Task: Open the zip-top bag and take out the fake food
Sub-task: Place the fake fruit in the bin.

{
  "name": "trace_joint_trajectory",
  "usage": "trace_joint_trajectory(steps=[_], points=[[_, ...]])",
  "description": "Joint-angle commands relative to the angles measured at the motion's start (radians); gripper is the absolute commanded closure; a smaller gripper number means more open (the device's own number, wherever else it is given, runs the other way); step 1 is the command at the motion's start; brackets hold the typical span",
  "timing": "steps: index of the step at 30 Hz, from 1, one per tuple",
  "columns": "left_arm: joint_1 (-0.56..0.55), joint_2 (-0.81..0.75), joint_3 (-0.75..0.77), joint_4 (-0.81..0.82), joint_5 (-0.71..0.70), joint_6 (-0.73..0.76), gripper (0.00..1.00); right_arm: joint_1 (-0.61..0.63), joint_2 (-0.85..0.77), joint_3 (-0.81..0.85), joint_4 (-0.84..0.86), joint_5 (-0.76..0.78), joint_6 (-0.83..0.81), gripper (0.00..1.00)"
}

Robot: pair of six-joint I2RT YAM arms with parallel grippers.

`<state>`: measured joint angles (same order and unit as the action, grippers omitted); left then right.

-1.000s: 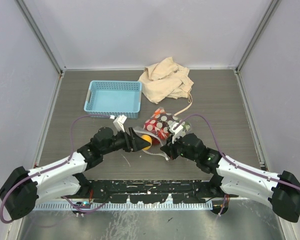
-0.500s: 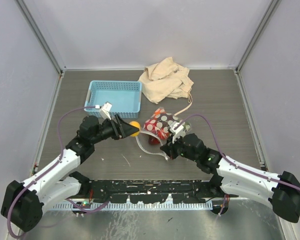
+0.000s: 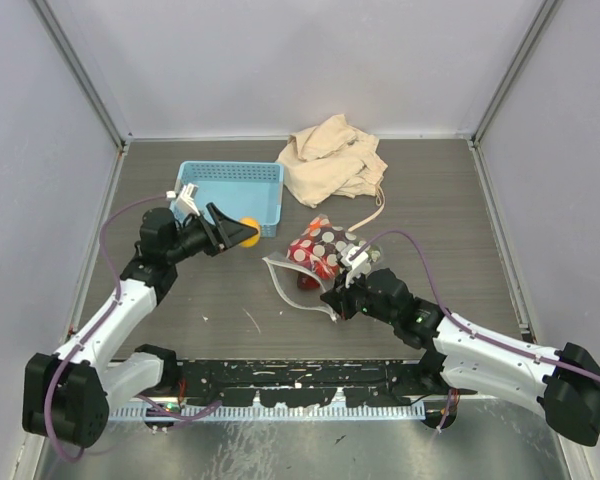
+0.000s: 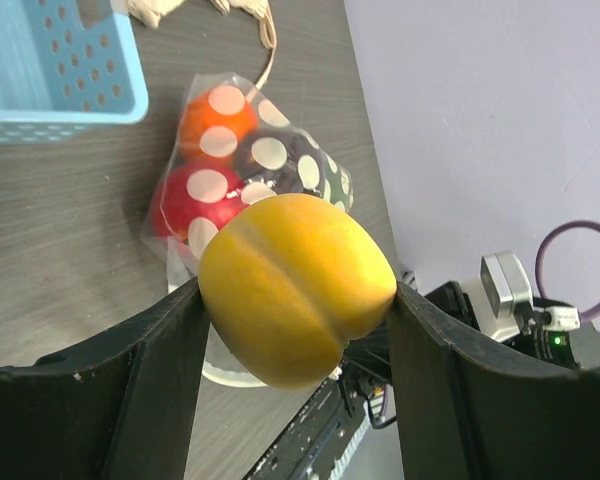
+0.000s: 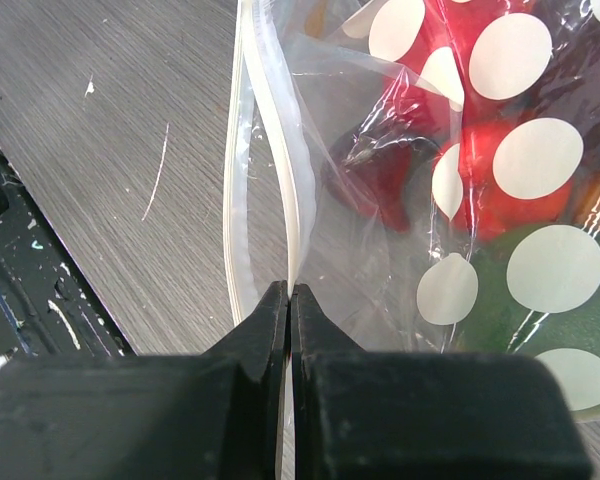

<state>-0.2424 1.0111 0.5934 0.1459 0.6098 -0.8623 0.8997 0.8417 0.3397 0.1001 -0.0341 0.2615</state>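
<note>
The clear zip-top bag (image 3: 315,255) with white polka dots lies open mid-table, its white zip strip (image 5: 270,130) spread toward the left. Red, dark maroon, orange and green fake food (image 5: 480,170) shows inside it; it also shows in the left wrist view (image 4: 250,160). My right gripper (image 3: 332,298) is shut on the bag's zip edge (image 5: 292,285). My left gripper (image 3: 242,231) is shut on a yellow-orange fake fruit (image 4: 295,288) and holds it in the air at the near right corner of the light blue basket (image 3: 195,212).
A beige cloth drawstring bag (image 3: 332,160) lies at the back, its cord trailing toward the zip-top bag. The enclosure walls stand close on both sides. A black rail (image 3: 300,380) runs along the near edge.
My left gripper has carried the yellow-orange fruit out of the bag's mouth, left and back to the basket's corner. The right gripper has kept its hold on the zip edge.
</note>
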Motion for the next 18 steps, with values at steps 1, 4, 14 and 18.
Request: trace_joint_trajectory(steps=[1, 4, 14, 18], points=[[0.045, 0.03, 0.074, 0.019, 0.05, 0.027, 0.86, 0.004, -0.021, 0.001, 0.069, 0.016, 0.005, 0.99], [0.071, 0.055, 0.108, 0.011, 0.04, 0.04, 0.85, 0.004, -0.019, -0.002, 0.074, 0.016, 0.008, 0.99], [0.125, 0.159, 0.177, -0.02, -0.011, 0.059, 0.85, 0.005, -0.024, -0.007, 0.084, 0.019, 0.012, 0.99], [0.127, 0.191, 0.222, -0.088, -0.083, 0.101, 0.85, 0.005, -0.032, -0.012, 0.086, 0.025, 0.012, 0.99]])
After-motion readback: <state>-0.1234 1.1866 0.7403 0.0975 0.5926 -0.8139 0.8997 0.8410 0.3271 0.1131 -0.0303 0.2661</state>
